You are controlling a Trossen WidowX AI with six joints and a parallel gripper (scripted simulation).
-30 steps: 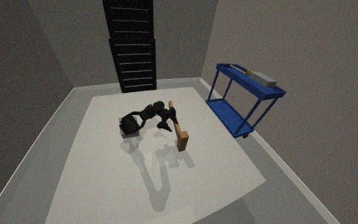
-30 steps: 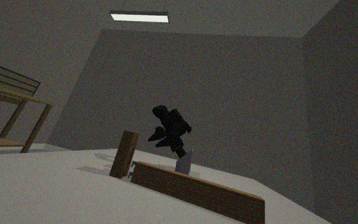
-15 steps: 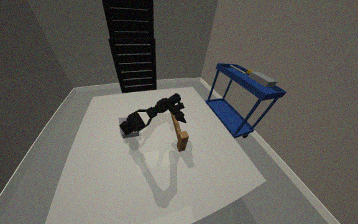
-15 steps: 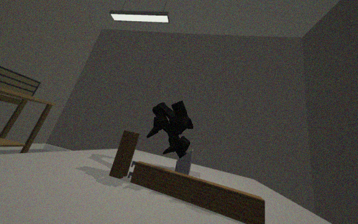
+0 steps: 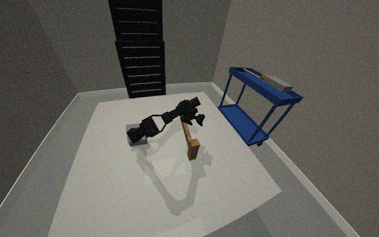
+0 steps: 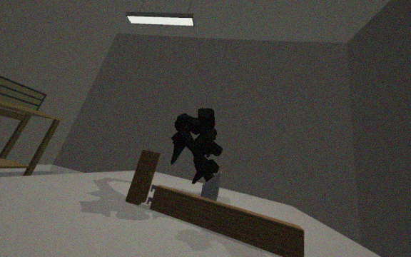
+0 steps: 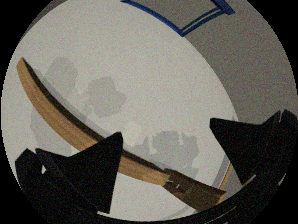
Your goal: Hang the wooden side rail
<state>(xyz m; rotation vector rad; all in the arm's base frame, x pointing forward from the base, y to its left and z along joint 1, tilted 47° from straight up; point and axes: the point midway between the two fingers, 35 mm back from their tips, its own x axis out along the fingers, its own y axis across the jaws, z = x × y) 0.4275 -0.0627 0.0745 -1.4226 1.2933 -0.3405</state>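
The wooden side rail stands on its long edge on the table, its hook end facing the upright headboard post. In the exterior view, two small steel hooks show in the narrow gap between rail and post, outside the post. The pins inside the slot cannot be made out. My gripper is open and empty, above the rail and touching neither rail nor post. In the wrist view, the rail passes below the fingers and the left finger hides part of it.
The arm's base block stands on the white table top, to the left of the rail in the top view. A blue cart stands beyond the right edge. A wooden shelf stands at the left in the exterior view.
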